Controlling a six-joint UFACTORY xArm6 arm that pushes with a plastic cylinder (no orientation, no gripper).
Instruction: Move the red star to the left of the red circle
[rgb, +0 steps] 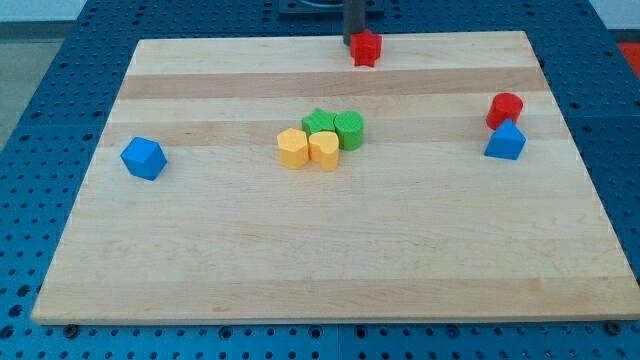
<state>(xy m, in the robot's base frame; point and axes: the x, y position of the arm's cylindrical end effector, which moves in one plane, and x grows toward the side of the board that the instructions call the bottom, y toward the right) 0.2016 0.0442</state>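
From the one camera, the rod is coming down at the view's top, my tip (351, 43) sitting just left of the red star (367, 48), seemingly touching it. There is no end effector that opens or closes, only this rod. The star is lying near the bench's (200, 260) top edge. The red circle (505, 108) is sitting far right, touching a blue block (506, 142) below it. Green and yellow blocks are clustering mid-bench.
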